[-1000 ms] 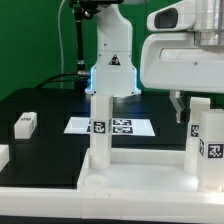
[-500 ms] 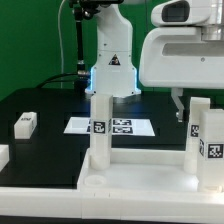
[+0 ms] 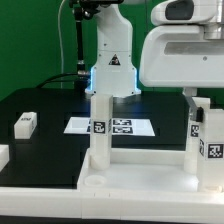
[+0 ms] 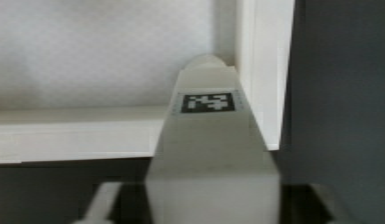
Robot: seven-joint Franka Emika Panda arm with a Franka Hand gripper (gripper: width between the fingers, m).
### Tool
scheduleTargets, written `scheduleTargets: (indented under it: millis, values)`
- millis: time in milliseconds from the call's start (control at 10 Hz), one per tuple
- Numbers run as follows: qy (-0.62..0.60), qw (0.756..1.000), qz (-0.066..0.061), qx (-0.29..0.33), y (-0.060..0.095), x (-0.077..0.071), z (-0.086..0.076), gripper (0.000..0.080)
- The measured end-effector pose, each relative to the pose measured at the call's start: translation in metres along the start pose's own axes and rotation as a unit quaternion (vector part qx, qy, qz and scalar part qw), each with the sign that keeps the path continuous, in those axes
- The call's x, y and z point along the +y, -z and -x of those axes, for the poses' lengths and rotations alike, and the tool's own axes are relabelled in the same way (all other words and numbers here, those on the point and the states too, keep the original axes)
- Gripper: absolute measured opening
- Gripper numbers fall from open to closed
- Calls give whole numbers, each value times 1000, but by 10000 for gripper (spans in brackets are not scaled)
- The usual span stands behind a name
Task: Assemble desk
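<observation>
White plastic makes up the desk panel (image 3: pixel 140 158), a rimmed, tray-like rectangle that lies across the near edge of the black surface (image 3: pixel 50 105). Three legs stand upright at its corners: one leg (image 3: pixel 100 135) on the exterior view's left, a far right leg (image 3: pixel 196 118) behind, and a near right leg (image 3: pixel 213 138) just in front of that one and partly covering it. Each shows a black-and-white tag on its side. Outside the panel, a loose leg (image 3: pixel 26 123) lies flat on the surface toward the exterior view's left, and another white part (image 3: pixel 3 155) is cut off by the frame edge. The marker board (image 3: pixel 127 127) lies flat behind the panel, in front of the robot arm (image 3: pixel 110 50). The hand (image 3: pixel 195 97) hangs directly over the far right leg, with its bulky white housing filling the upper right of the exterior view and one grey finger visible beside the top of the leg. The wrist view looks straight down that leg (image 4: pixel 208 130). Its tag faces the camera, and the panel's (image 4: pixel 100 60) textured floor and raised rim spread out beyond it, with the dark surface (image 4: pixel 340 100) just outside the rim. There the hand (image 4: pixel 207 208) has a finger on either side of the leg's top, close against it. Whether they are pressing on it or only straddling it, I cannot tell.
</observation>
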State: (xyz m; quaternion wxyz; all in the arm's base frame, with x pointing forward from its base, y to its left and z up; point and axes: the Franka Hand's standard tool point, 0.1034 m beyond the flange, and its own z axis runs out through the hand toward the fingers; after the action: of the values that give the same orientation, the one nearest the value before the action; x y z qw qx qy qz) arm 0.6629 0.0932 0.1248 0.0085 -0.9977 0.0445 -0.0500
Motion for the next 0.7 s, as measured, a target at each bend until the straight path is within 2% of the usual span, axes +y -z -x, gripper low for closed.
scheduleTargets:
  millis: [100,300,700]
  values:
    - [-18,1000,0,0,0,0,0,289]
    - [-32,999,-1,0,0,0,0,289]
    - [-215,977,-1,-1,-1,1,0,289]
